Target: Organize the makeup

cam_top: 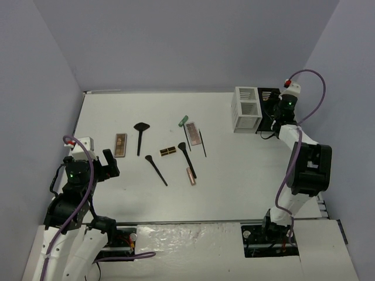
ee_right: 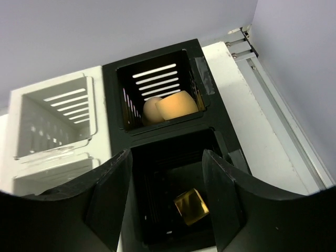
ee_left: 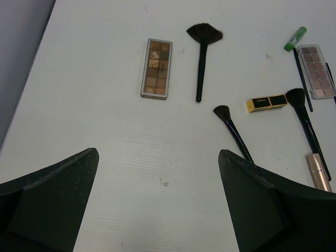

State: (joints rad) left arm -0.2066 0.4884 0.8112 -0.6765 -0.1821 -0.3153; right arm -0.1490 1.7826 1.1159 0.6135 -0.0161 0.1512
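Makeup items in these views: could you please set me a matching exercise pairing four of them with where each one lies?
Things: 1 fan brush; 2 beige sponges; 3 gold bottle; 4 green tube.
Places: A near compartment of the black organizer; B beside the brown palette; C far compartment of the black organizer; D beside the pink palette.
Pairs: 1-B, 2-C, 3-A, 4-D.

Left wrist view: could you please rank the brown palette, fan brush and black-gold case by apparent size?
1. Brown palette, largest in area.
2. Fan brush, longer than the palette but thin, so those two are close.
3. Black-gold case, clearly smallest.
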